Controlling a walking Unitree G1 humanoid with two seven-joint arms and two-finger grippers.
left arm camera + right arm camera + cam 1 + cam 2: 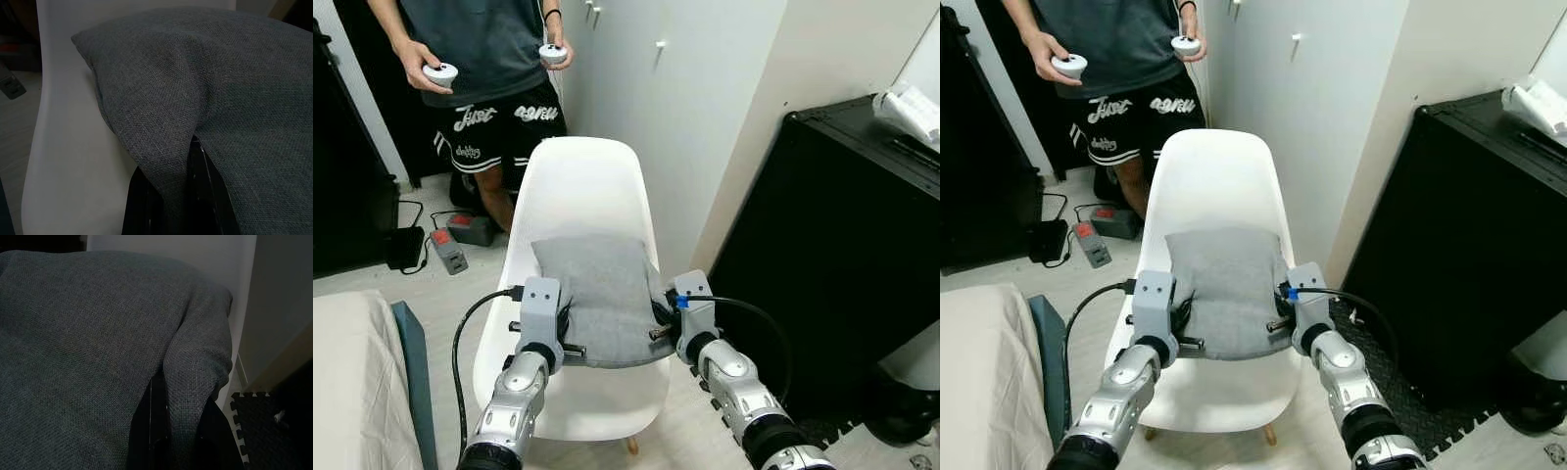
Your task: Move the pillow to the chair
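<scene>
Left end effector (570, 345) and right end effector (656, 328) each pinch my grey woven fabric pillow (603, 294) over the white moulded plastic chair (582, 181); next, I lower and release.

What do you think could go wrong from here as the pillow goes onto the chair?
1. The pillow lies toward the seat's back; released here, it may end up leaning on the backrest.
2. Both tools, left and right, pinch fabric folds; pulling back early could drag it off.
3. A person stands close behind the chair.
</scene>
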